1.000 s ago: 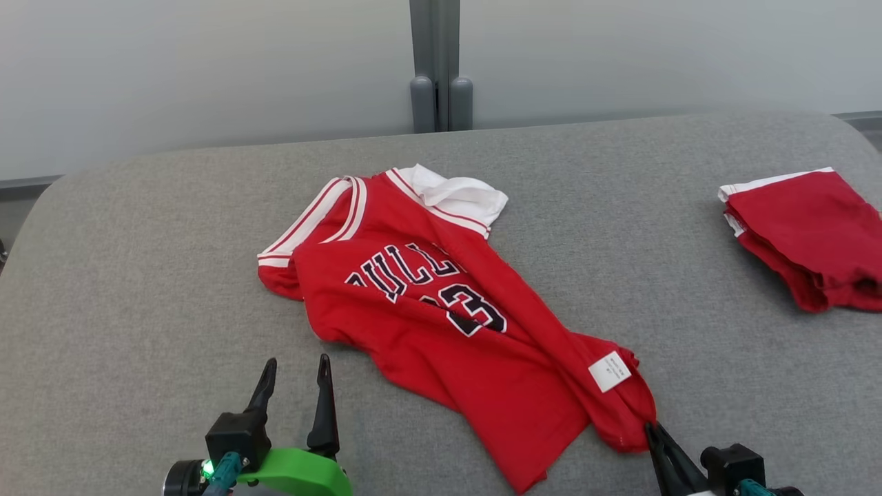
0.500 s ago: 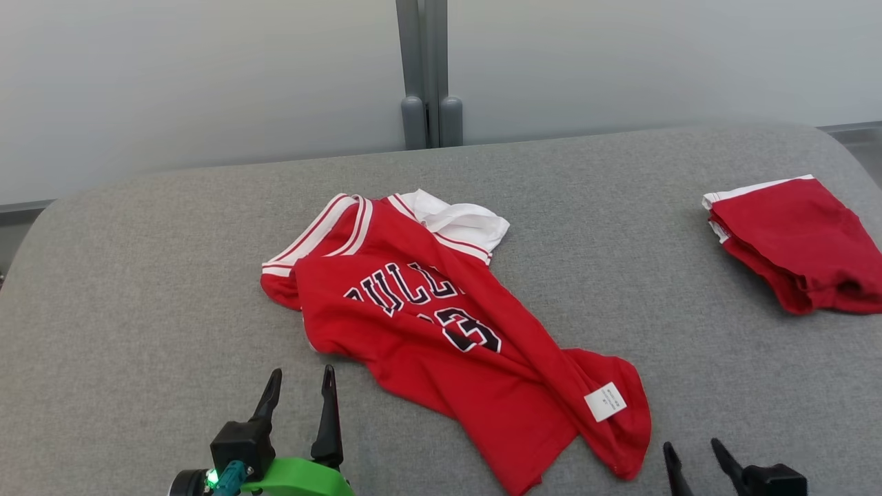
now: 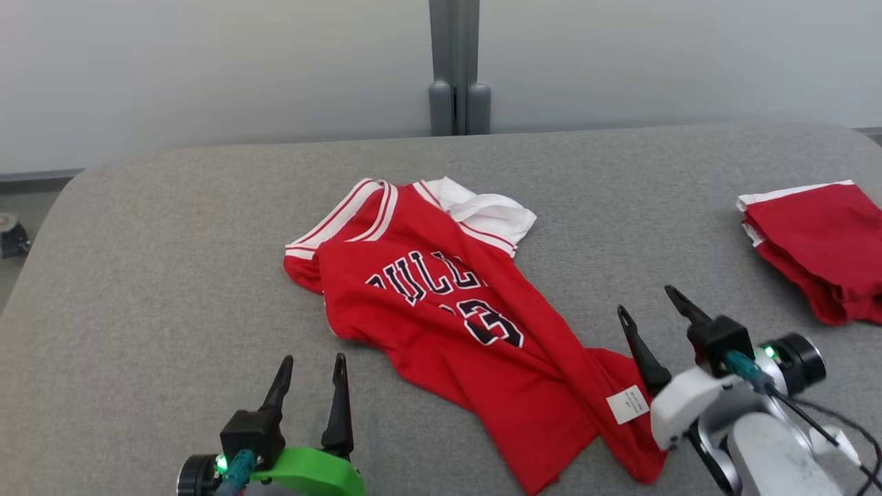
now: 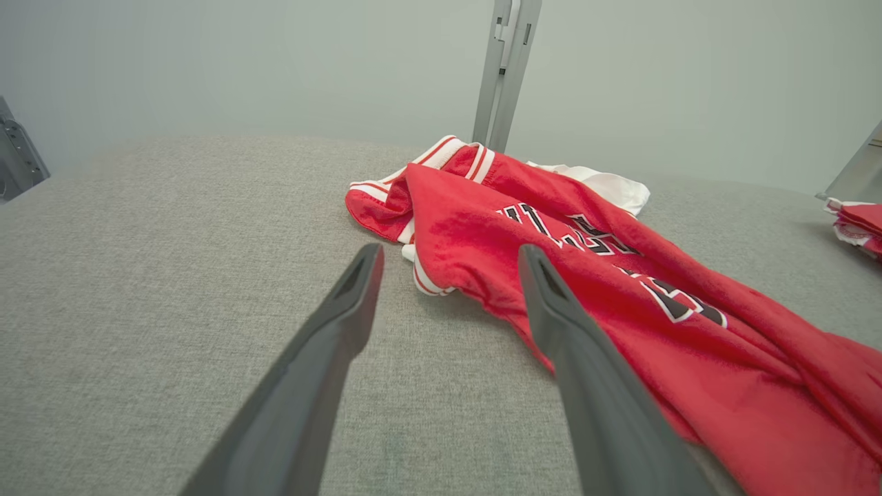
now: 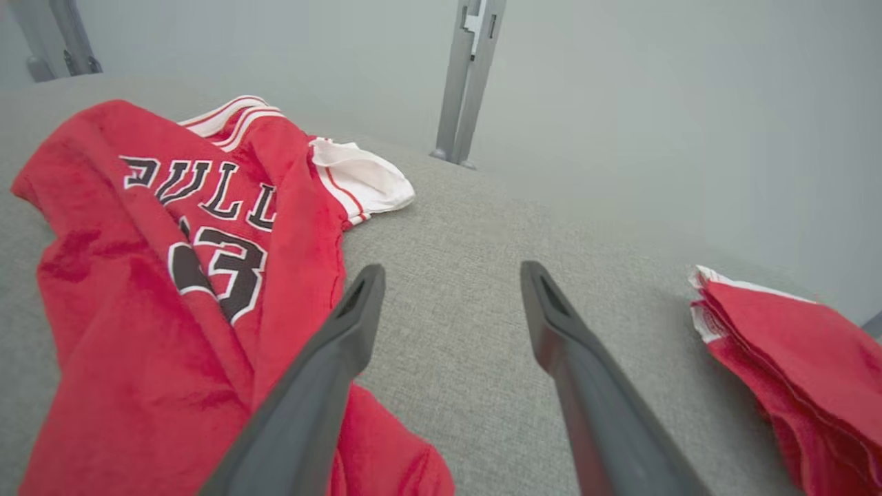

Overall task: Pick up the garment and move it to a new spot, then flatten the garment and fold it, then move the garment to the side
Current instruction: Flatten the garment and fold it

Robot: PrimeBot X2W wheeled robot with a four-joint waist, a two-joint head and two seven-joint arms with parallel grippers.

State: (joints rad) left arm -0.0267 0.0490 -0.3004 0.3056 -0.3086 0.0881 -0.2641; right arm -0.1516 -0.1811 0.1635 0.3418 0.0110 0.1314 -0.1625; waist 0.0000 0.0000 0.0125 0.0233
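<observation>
Lying mid-bench: jersey (image 3: 448, 324), red, front up and rumpled, running slantwise from its neck at the far left to its hem at the near right.
Print: black letters and a number outlined in white, partly lost in a long fold down the middle.
Trim: red and white stripes at neck and armhole; a white patch (image 3: 493, 210) of cloth sticks out at the far end.
Tag: small white tag (image 3: 628, 404) turned out at the hem, just beside the right hand.
Bench: grey fabric top (image 3: 172, 275) with rounded corners.
Left hand: (image 3: 313, 358) fingers spread, nothing between them, pointing away from the robot over bare bench just beside the jersey's near-left edge. In its wrist view (image 4: 449, 255) the right finger crosses in front of the jersey (image 4: 620, 289); contact cannot be told.
Right hand: (image 3: 648, 301) fingers spread, nothing between them, just right of the hem. In its wrist view (image 5: 453, 272) the left finger stands over the red cloth (image 5: 138, 275) and the right finger over bare bench; contact cannot be told.
Folded cloth: (image 3: 820, 255) red with a white edge, at the bench's far right, well apart from the jersey; also in the left wrist view (image 4: 858, 224) and the right wrist view (image 5: 792, 344).
Post: grey upright (image 3: 455, 69) behind the bench, against a pale wall (image 3: 207, 69).
</observation>
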